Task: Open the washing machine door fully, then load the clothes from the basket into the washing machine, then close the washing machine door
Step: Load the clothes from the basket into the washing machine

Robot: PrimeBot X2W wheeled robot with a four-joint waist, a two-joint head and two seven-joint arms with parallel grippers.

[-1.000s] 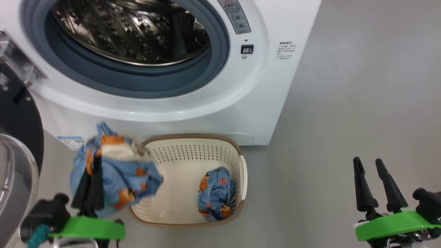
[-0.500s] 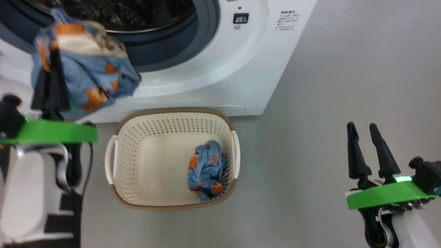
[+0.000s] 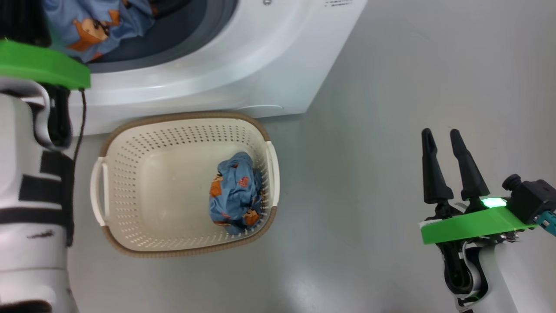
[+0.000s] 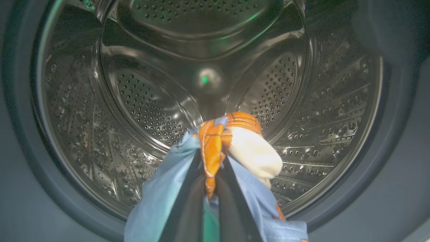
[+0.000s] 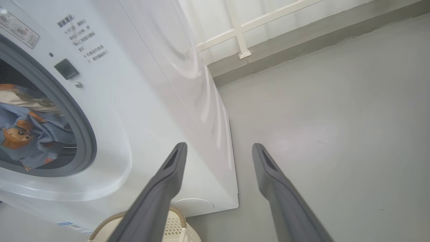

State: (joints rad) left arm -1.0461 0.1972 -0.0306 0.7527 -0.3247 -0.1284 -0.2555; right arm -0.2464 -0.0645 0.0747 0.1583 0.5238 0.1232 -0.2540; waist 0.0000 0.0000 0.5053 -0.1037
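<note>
At the washing machine's (image 3: 260, 56) mouth, the left gripper (image 4: 211, 160) pinched the clothes (image 4: 255, 154); another bundle (image 3: 234, 198) lay in the basket (image 3: 182, 118). Releasing deeper in the drum (image 4: 144, 111) would keep fabric off the gasket (image 3: 173, 34). The right gripper (image 3: 440, 131) stood open, empty.

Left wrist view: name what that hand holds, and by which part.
The left hand is shut on the blue printed garment, pinching a bunched fold at its orange-and-cream end, in front of the drum.
</note>
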